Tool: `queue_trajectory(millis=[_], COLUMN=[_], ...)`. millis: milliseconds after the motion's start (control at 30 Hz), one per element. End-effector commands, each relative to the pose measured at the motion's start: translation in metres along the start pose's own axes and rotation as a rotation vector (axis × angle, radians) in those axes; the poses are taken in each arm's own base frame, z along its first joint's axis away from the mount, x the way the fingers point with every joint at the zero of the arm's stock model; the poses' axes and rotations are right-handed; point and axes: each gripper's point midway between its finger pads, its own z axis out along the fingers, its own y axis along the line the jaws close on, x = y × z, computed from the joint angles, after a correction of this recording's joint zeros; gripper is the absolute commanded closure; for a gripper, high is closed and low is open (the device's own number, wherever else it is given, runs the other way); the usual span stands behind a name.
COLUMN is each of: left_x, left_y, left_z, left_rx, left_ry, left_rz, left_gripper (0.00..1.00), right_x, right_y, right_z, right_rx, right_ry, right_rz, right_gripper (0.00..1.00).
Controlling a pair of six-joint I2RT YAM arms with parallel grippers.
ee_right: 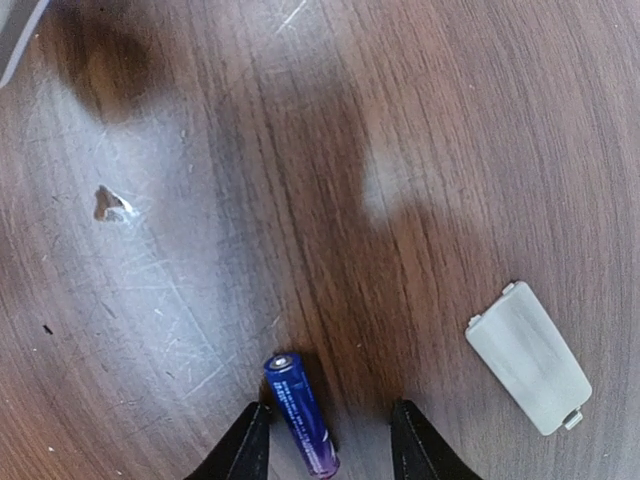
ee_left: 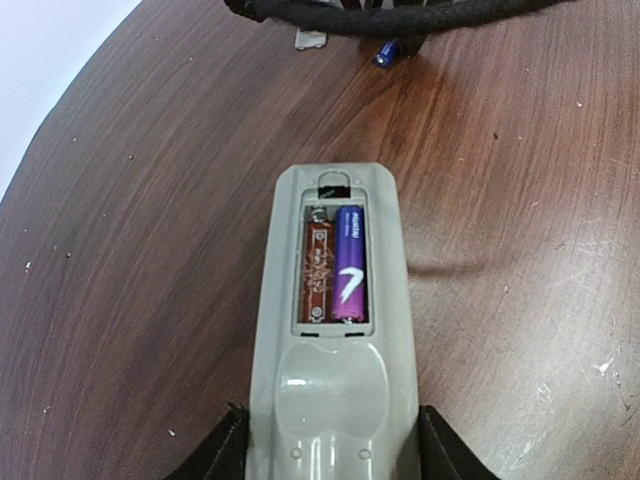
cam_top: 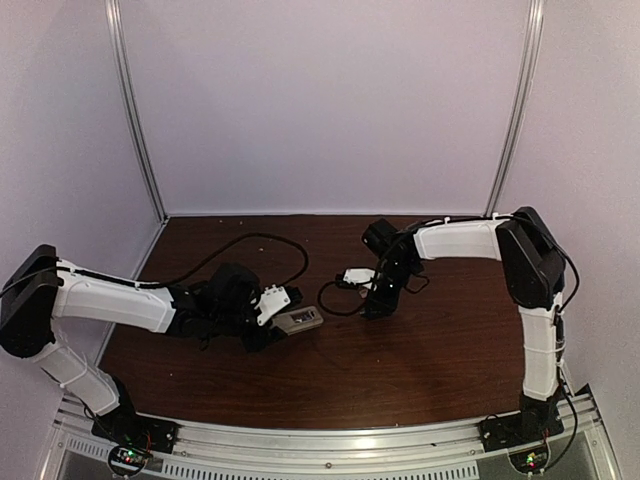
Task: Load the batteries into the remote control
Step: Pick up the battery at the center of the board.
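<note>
My left gripper [ee_left: 332,430] is shut on the remote control [ee_left: 332,330], which lies back up with its battery bay open. One purple battery [ee_left: 348,265] sits in the bay's right slot; the left slot shows bare brown board. In the top view the remote control [cam_top: 300,320] juts right from the left gripper [cam_top: 272,308]. The second battery [ee_right: 300,415] lies flat on the table between the fingers of my right gripper [ee_right: 330,425]. It rests close to the left finger, with a gap to the right one. The jaws stand apart. That battery [ee_left: 385,55] also shows far off in the left wrist view.
The loose beige cover [ee_right: 528,357] lies flat on the table behind the right gripper. A black cable [cam_top: 250,240] loops over the table behind the left arm. The brown tabletop [cam_top: 440,350] is walled by white panels at the back and sides.
</note>
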Motion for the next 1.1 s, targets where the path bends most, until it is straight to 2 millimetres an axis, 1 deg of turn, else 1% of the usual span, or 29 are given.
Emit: queue_trajectory(millis=[0, 67, 167, 233, 367, 433, 533, 633, 733, 800, 867, 967, 1067], left_x=[-0.016, -0.016, -0.015, -0.015, -0.015, -0.016, -0.016, -0.019, -0.021, -0.023, -0.026, -0.032, -0.040], left_y=[0.000, -0.001, -0.002, -0.002, -0.002, -0.007, -0.008, -0.008, -0.010, -0.012, -0.012, -0.015, -0.019], left_z=[-0.004, -0.004, -0.004, -0.004, -0.005, -0.005, -0.006, -0.008, -0.010, -0.012, -0.015, -0.020, -0.026], left_rx=[0.024, 0.029, 0.037, 0.038, 0.038, 0.068, 0.073, 0.076, 0.090, 0.110, 0.125, 0.142, 0.168], left_ry=[-0.037, -0.035, -0.029, -0.026, -0.022, -0.027, -0.027, -0.037, -0.048, -0.060, -0.078, -0.107, -0.146], left_rz=[0.023, 0.026, 0.040, 0.047, 0.058, 0.060, 0.063, 0.068, 0.077, 0.079, 0.081, 0.089, 0.105], left_gripper=[1.00, 1.00, 1.00, 1.00, 1.00, 1.00, 1.00, 1.00, 1.00, 1.00, 1.00, 1.00, 1.00], right_x=[-0.006, -0.009, -0.009, -0.008, -0.005, -0.004, -0.003, -0.001, -0.003, -0.008, -0.013, -0.024, -0.039], right_y=[-0.007, -0.006, -0.003, 0.001, 0.005, 0.006, 0.007, 0.007, 0.007, 0.009, 0.008, 0.011, 0.021], right_z=[0.001, 0.001, 0.006, 0.008, 0.011, 0.013, 0.015, 0.017, 0.015, 0.008, -0.002, -0.025, -0.054], right_rx=[0.028, 0.020, 0.003, -0.017, -0.039, -0.043, -0.050, -0.051, -0.053, -0.061, -0.059, -0.079, -0.116], right_ry=[0.017, 0.013, 0.023, 0.025, 0.028, 0.030, 0.029, 0.043, 0.036, 0.007, -0.025, -0.113, -0.238], right_rz=[-0.026, -0.036, -0.052, -0.058, -0.061, -0.061, -0.058, -0.056, -0.062, -0.069, -0.072, -0.071, -0.080], right_gripper=[0.58, 0.62, 0.74, 0.79, 0.80, 0.81, 0.82, 0.90, 0.97, 1.00, 1.00, 1.00, 1.00])
